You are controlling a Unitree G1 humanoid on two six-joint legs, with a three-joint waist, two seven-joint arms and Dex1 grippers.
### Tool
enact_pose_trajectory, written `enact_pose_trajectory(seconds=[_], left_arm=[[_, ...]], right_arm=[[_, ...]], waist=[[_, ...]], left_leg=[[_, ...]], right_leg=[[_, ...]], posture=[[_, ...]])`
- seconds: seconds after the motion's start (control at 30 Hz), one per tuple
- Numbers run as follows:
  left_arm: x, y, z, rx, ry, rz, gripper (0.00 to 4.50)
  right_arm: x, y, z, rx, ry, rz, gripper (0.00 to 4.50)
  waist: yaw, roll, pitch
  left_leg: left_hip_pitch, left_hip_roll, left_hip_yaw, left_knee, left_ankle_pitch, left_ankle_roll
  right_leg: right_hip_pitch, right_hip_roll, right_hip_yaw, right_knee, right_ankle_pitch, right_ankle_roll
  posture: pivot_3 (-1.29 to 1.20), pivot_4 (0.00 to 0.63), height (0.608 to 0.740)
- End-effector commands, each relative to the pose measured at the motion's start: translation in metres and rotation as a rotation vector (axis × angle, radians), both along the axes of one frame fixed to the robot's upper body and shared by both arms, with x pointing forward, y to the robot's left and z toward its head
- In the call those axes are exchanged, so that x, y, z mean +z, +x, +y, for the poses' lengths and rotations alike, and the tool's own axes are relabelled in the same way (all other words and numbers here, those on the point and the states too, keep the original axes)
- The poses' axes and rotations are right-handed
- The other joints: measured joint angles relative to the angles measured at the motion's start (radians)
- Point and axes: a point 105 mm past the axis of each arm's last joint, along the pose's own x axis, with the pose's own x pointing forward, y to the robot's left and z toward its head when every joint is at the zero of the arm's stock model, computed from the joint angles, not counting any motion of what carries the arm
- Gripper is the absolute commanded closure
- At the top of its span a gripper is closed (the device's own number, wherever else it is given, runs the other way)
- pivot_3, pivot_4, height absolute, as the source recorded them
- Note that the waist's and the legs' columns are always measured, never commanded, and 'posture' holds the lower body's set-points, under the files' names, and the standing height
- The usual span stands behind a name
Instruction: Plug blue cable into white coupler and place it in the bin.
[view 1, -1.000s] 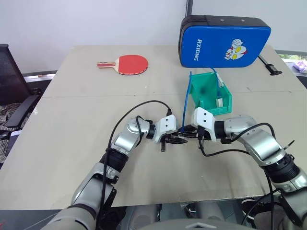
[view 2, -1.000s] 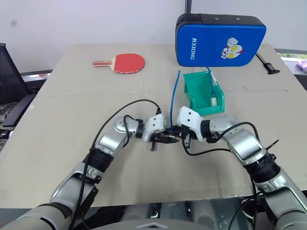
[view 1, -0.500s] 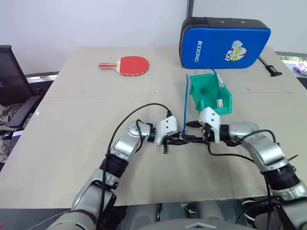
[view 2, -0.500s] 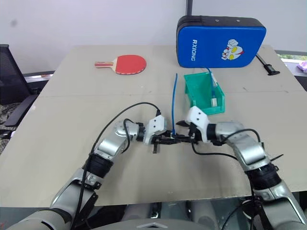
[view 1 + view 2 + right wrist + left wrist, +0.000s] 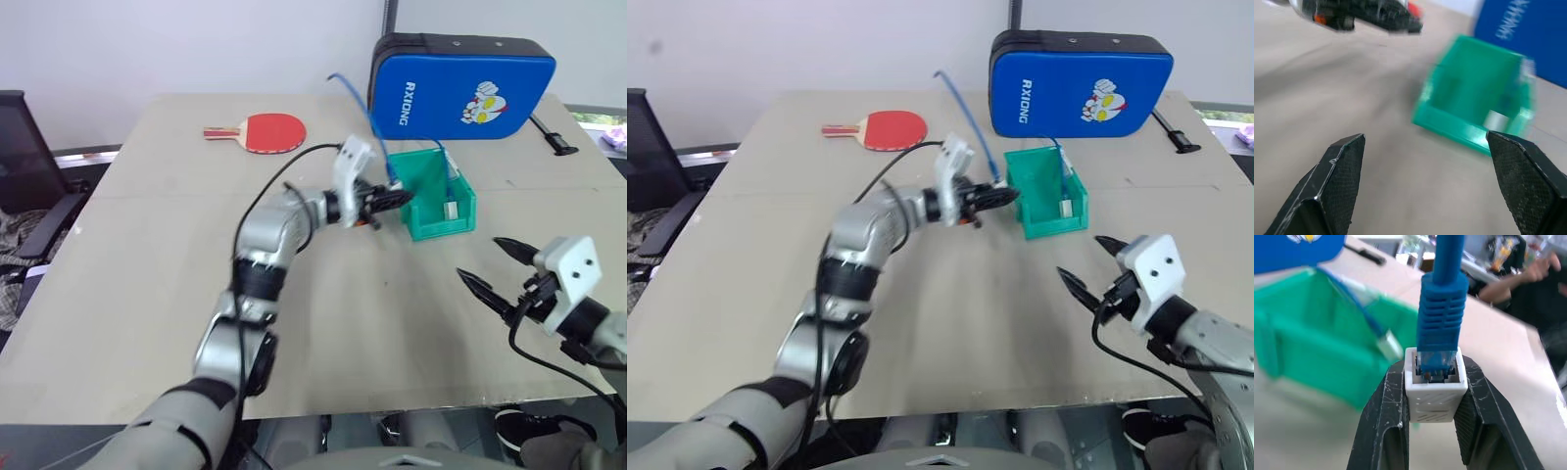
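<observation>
L gripper point(image 5: 1434, 416) pinches white coupler point(image 5: 1435, 391) w/ blue cable point(image 5: 1442, 328) plugged in, wrist-view detail; R gripper point(image 5: 500, 266) gapes empty near bin point(image 5: 438, 221)

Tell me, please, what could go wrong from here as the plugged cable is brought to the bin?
The blue cable trails high behind the left pincer, so it could catch the bin wall or hang outside. The white coupler is pinched only at its sides and might slip. The bin already holds another cable.
</observation>
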Motion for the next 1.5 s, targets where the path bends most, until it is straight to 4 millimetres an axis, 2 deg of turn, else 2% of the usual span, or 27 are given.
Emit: enact_pose_trajectory(seconds=[0.03, 0.13, 0.23, 0.3, 0.33, 0.4, 0.43, 0.47, 0.57, 0.67, 0.77, 0.9, 1.03, 1.2, 1.33, 1.5], left_arm=[[0.017, 0.019, -0.025, 0.043, -0.024, 0.006, 3.88], [0.026, 0.029, -0.053, 0.074, 0.001, -0.031, 3.88], [0.022, 0.032, -0.066, 0.095, 0.069, -0.049, 3.88], [0.023, 0.032, -0.072, 0.106, 0.064, -0.050, 2.86], [0.026, 0.032, -0.073, 0.105, 0.052, -0.051, 2.56], [0.028, 0.033, -0.071, 0.095, 0.059, -0.055, 1.81], [0.027, 0.032, -0.067, 0.082, 0.067, -0.053, 1.26], [0.026, 0.032, -0.062, 0.065, 0.073, -0.053, 0.89], [0.021, 0.028, -0.043, 0.023, 0.085, -0.072, 0.89], [0.019, 0.008, -0.019, -0.031, 0.057, -0.101, 0.89], [0.007, -0.019, 0.016, -0.071, 0.035, -0.060, 0.89], [-0.005, -0.034, 0.049, 0.005, 0.083, -0.164, 0.89], [-0.004, -0.059, 0.074, 0.006, 0.031, -0.329, 0.89], [-0.027, -0.101, 0.121, -0.023, 0.051, -0.316, 0.89], [-0.060, -0.126, 0.162, 0.041, 0.138, -0.215, 0.89], [-0.079, -0.140, 0.181, 0.089, 0.185, -0.159, 0.89]], right_arm=[[0.008, -0.005, -0.005, -0.086, -0.020, -0.064, 0.63], [0.003, -0.008, -0.005, -0.115, -0.024, -0.061, 0.63], [0.001, -0.009, -0.003, -0.126, -0.020, -0.062, 0.63], [0.000, -0.010, -0.001, -0.131, -0.021, -0.064, 0.60], [0.000, -0.012, -0.001, -0.135, -0.022, -0.065, 0.60], [-0.001, -0.014, -0.002, -0.144, -0.023, -0.063, 0.60], [-0.002, -0.015, -0.003, -0.150, -0.025, -0.062, 0.60], [-0.003, -0.017, -0.005, -0.158, -0.027, -0.059, 0.60], [-0.007, -0.019, -0.010, -0.168, -0.034, -0.047, 0.60], [-0.011, -0.020, -0.016, -0.166, -0.038, -0.030, 0.60], [-0.015, -0.016, -0.024, -0.156, -0.046, -0.013, 0.60], [-0.019, -0.010, -0.032, -0.136, -0.052, -0.002, 0.60], [-0.021, -0.008, -0.034, -0.105, -0.066, 0.010, 0.60], [-0.024, -0.019, -0.043, -0.063, -0.092, 0.038, 0.60], [-0.022, -0.027, -0.068, -0.071, -0.132, 0.059, 0.60], [-0.025, -0.027, -0.088, -0.077, -0.160, 0.090, 0.60]], waist=[[0.000, -0.001, 0.001], [0.000, -0.001, 0.001], [-0.001, -0.001, 0.001], [-0.002, -0.001, 0.001], [-0.002, -0.001, 0.001], [-0.002, -0.001, 0.001], [-0.002, -0.001, 0.002], [-0.002, -0.001, 0.002], [-0.004, 0.001, 0.001], [-0.012, 0.003, 0.002], [-0.019, 0.003, 0.002], [-0.015, 0.003, 0.002], [-0.001, 0.004, 0.002], [-0.001, 0.004, 0.002], [-0.002, 0.005, 0.001], [0.003, 0.004, 0.002]], left_leg=[[0.001, 0.000, 0.001, 0.000, 0.000, 0.000], [-0.002, -0.001, -0.001, -0.001, 0.000, 0.000], [-0.003, -0.002, -0.001, -0.001, 0.000, 0.000], [-0.003, -0.002, -0.001, -0.002, -0.001, 0.001], [-0.003, -0.002, -0.001, -0.003, -0.001, 0.001], [-0.003, -0.002, -0.002, -0.003, -0.001, 0.001], [-0.003, -0.002, -0.002, -0.003, -0.001, 0.001], [-0.003, -0.002, -0.002, -0.003, -0.001, 0.001], [-0.003, -0.002, -0.002, -0.003, -0.001, 0.001], [-0.001, 0.001, -0.001, -0.003, -0.001, 0.001], [-0.001, 0.004, -0.001, -0.003, 0.000, 0.001], [-0.001, 0.004, 0.000, -0.002, 0.000, 0.000], [0.001, 0.004, 0.002, -0.002, 0.000, 0.000], [0.001, 0.005, 0.002, -0.002, 0.000, 0.000], [0.002, 0.005, 0.003, -0.002, 0.000, 0.000], [0.005, 0.005, 0.007, -0.001, -0.001, 0.000]], right_leg=[[0.000, 0.000, 0.002, 0.000, 0.000, 0.000], [-0.001, 0.000, 0.001, 0.000, 0.000, 0.001], [-0.001, 0.000, 0.001, -0.001, -0.001, 0.002], [-0.002, 0.000, 0.002, -0.002, -0.002, 0.003], [-0.002, 0.000, 0.002, -0.002, -0.002, 0.003], [-0.002, 0.000, 0.001, -0.002, -0.002, 0.003], [-0.003, 0.000, 0.001, -0.002, -0.002, 0.003], [-0.003, 0.000, 0.001, -0.002, -0.002, 0.003], [-0.003, -0.001, 0.001, -0.001, -0.002, 0.004], [-0.002, -0.001, 0.003, 0.001, -0.002, 0.003], [-0.003, 0.000, 0.002, 0.001, -0.001, 0.002], [-0.002, -0.001, 0.002, 0.001, -0.002, 0.002], [-0.001, -0.001, 0.004, 0.001, -0.004, -0.001], [-0.001, -0.001, 0.004, 0.001, -0.003, -0.003], [-0.001, -0.001, 0.004, 0.001, -0.005, -0.001], [0.001, -0.003, 0.006, 0.001, -0.005, -0.001]], posture=[[0.00, 0.150, 0.731], [0.00, 0.150, 0.731], [0.00, 0.150, 0.731], [0.00, 0.150, 0.731], [0.00, 0.150, 0.731], [0.00, 0.150, 0.731], [0.00, 0.150, 0.731], [0.00, 0.150, 0.731], [0.00, 0.150, 0.731], [0.00, 0.150, 0.731], [0.00, 0.150, 0.731], [0.00, 0.150, 0.731], [0.00, 0.150, 0.731], [0.00, 0.150, 0.731], [0.00, 0.150, 0.731], [0.00, 0.150, 0.731]])
